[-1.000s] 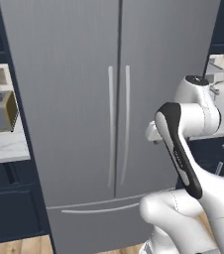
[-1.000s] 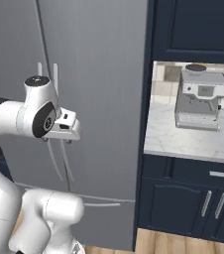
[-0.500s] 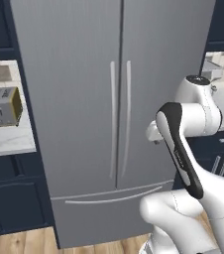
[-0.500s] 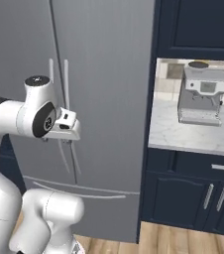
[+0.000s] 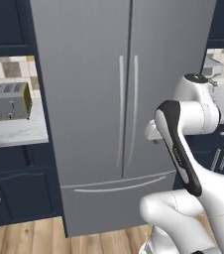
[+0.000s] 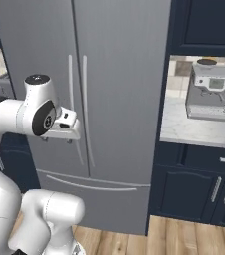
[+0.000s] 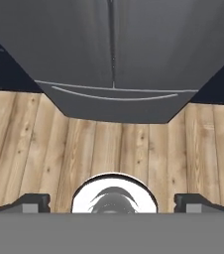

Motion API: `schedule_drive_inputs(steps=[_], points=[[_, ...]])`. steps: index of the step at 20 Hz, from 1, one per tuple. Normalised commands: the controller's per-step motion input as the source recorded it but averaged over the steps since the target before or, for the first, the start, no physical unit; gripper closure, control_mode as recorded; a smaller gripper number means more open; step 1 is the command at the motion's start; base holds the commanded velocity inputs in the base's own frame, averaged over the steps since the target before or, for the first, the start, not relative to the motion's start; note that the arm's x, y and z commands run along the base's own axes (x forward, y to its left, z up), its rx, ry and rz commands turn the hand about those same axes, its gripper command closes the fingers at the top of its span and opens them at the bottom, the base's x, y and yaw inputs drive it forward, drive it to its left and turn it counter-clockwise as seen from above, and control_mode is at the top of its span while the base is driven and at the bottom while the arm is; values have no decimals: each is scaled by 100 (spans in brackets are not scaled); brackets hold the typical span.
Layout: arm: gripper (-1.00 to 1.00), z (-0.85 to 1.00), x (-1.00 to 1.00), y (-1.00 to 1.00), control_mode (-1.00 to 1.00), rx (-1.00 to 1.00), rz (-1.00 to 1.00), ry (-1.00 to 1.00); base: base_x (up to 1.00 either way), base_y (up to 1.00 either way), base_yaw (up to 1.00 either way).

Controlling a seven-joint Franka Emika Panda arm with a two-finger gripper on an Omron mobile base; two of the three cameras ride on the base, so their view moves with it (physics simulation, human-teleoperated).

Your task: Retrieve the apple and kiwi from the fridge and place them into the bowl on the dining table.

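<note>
Pincer (image 7: 112,202) agape before shut fridge (image 5: 124,74)

I am viewing the fridge (image 5: 119,99), which is showing flat mid-grey on both doors and the bottom drawer, with paler grey curved handles (image 5: 127,111). I am seeing dark navy cabinets (image 6: 204,189) flanking it, fitted with silver pulls. The counters (image 6: 199,130) are reading white with faint grey veining, backed by beige-and-tan tiling (image 5: 7,69). A silver toaster (image 5: 7,101) with a yellowish side is sitting at the left counter; a silver-grey coffee machine (image 6: 209,89) at the right. The floor (image 7: 114,149) is showing light honey-brown wood planks. The arm (image 5: 193,114) is appearing white with dark joints.
</note>
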Motion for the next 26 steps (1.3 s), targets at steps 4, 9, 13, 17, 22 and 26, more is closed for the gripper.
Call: schedule_drive_inputs(steps=[4,9,13,17,22,26], points=[[-100,0,0,0,100,0,0,0,-53,20,0],[-100,0,34,2,-100,0,-1,-4,9,8,-4],[-100,0,95,0,-100,0,-5,-20,0,0,0],[-100,0,92,0,-100,0,-7,-29,0,0,0],[-100,19,75,0,-100,0,-8,-22,0,0,0],[-100,32,66,0,-100,0,-5,-9,0,0,0]])
